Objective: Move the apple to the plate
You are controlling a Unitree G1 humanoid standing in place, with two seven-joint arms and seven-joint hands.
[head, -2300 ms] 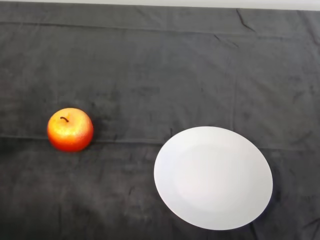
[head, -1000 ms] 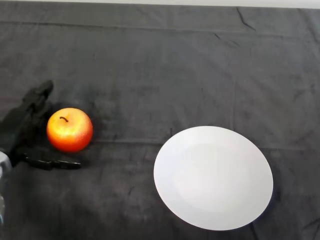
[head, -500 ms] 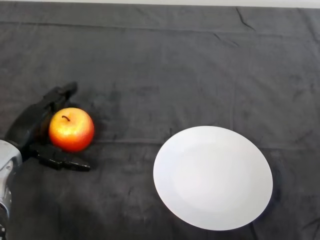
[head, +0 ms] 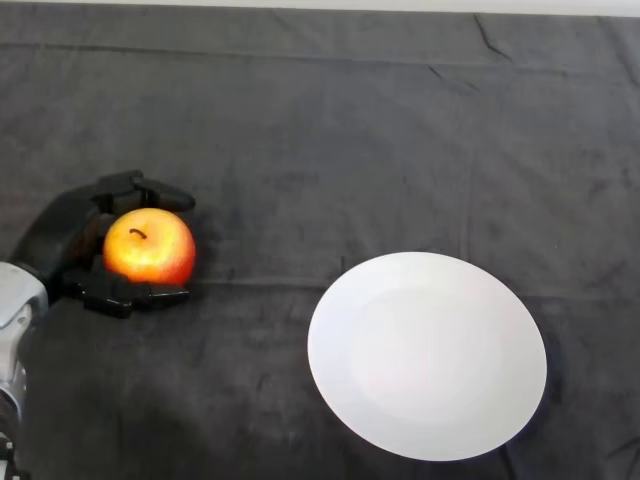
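Note:
A red and orange apple (head: pixel 150 247) with a dark stem sits at the left of the dark cloth. My black left hand (head: pixel 62 243) is curled round it, fingers (head: pixel 150 191) over its far side and thumb (head: pixel 135 296) along its near side. The white round plate (head: pixel 427 354) lies at the lower right, empty, well apart from the apple.
The dark cloth (head: pixel 330 140) covers the whole table, with a few creases at the back. My silver-grey forearm (head: pixel 12 340) comes in at the lower left edge.
My hand came in from the left, reached the apple and closed its fingers round it. The apple has shifted slightly to the right. The plate has not moved.

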